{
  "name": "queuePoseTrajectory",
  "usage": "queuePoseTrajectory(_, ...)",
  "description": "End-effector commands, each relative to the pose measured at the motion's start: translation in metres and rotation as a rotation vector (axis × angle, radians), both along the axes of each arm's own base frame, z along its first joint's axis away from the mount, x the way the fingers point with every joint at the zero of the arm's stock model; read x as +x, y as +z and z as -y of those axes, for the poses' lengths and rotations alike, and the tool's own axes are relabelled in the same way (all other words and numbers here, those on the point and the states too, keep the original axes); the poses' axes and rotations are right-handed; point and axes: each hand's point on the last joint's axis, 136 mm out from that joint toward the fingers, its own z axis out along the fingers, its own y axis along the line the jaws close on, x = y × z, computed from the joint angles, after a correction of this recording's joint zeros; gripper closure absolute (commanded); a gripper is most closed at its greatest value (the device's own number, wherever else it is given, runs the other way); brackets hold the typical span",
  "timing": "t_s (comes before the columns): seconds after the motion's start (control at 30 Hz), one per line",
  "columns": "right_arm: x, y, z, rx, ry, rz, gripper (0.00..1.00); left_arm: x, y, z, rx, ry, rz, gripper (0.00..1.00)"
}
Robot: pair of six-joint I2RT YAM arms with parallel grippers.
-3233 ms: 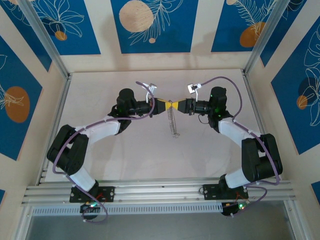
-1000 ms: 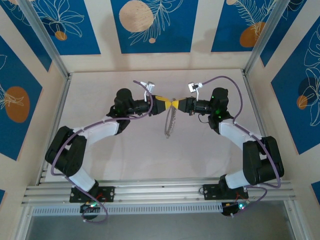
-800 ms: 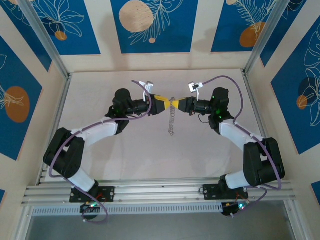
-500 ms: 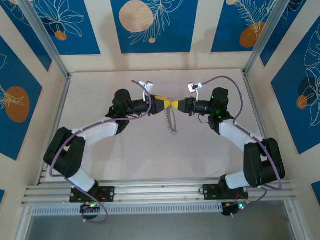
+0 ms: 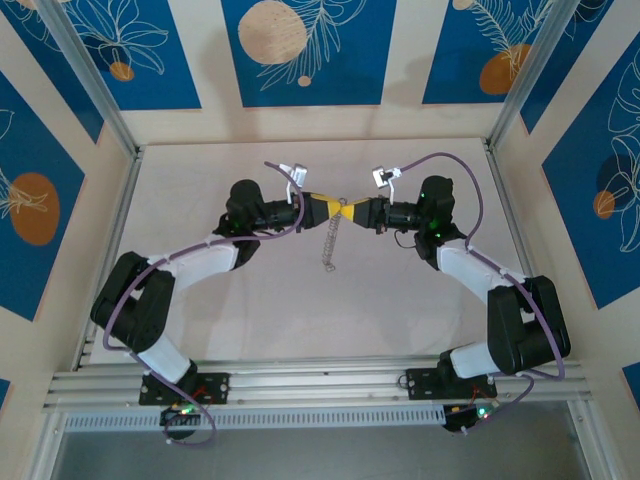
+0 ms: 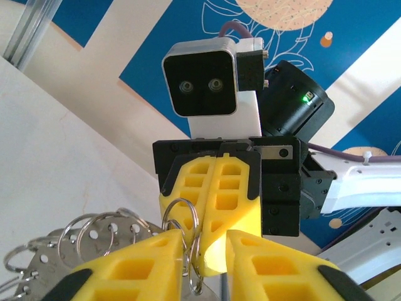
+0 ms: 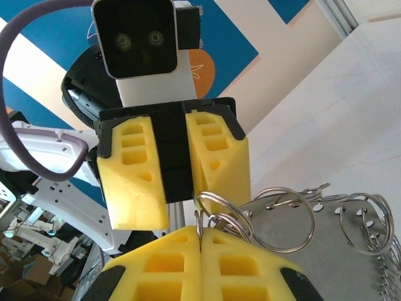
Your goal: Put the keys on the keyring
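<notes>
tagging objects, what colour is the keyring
Silvery metal; the keyring shows best in the right wrist view.

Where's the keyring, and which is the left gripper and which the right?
keyring (image 5: 329, 245): top view, middle of the dangling metal plate.
left gripper (image 6: 205, 243): left wrist view, gap between its yellow fingertips.
right gripper (image 7: 200, 241): right wrist view, seam between its closed fingertips.

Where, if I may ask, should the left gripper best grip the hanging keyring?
I'd grip the keyring by its top ring, beside the right gripper pinching it, coming in level from the left: the stiff metal plate hangs below, and that ring stands inside the open left gripper.
</notes>
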Motion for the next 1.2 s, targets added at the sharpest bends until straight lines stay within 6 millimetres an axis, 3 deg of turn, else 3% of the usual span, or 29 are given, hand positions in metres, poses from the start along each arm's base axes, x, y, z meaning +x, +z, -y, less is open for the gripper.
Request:
queuePoseTrajectory(0.0, 0.0003, 0.0165, -0.0013, 0.009, -0.01, 0.067, 1.0, -0.0086, 0.0017, -0.0019, -0.019, -0.042, 0.028, 0.83)
queuePoseTrajectory(0.53, 0.0007, 0.0155, -0.0031, 0.009, -0.004, 0.061, 1.0, -0.0141, 0.0005, 0.0032, -0.025, -0.092, 0.02, 0.79)
queuePoseTrajectory(0.63, 0.0018, 0.0151, -0.0034, 0.009, -0.005, 0.06, 1.0, -0.015, -0.0003, 0.0055, -0.025, -0.102, 0.014, 0.65)
queuePoseTrajectory(0.67, 0.0016, 0.0151, -0.0036, 0.008, -0.002, 0.062, 1.0, -0.0141, -0.0004, 0.0051, -0.026, -0.096, 0.014, 0.66)
queuePoseTrajectory(0.8, 0.0022, 0.0142, -0.0034, 0.007, -0.006, 0.06, 1.0, -0.0132, -0.0009, 0.0048, -0.025, -0.086, 0.018, 0.86)
queuePoseTrajectory(0.93, 0.0024, 0.0131, -0.0029, 0.005, -0.009, 0.059, 1.0, -0.0136, -0.0007, 0.0039, -0.024, -0.08, 0.021, 0.91)
queuePoseTrajectory(1.07, 0.0014, 0.0122, -0.0033, 0.005, -0.005, 0.056, 1.0, -0.0126, 0.0011, 0.0033, -0.028, -0.072, 0.026, 0.9)
queuePoseTrajectory(1.17, 0.0013, 0.0118, -0.0031, 0.005, -0.004, 0.055, 1.0, -0.0117, 0.0035, 0.0037, -0.035, -0.069, 0.03, 0.8)
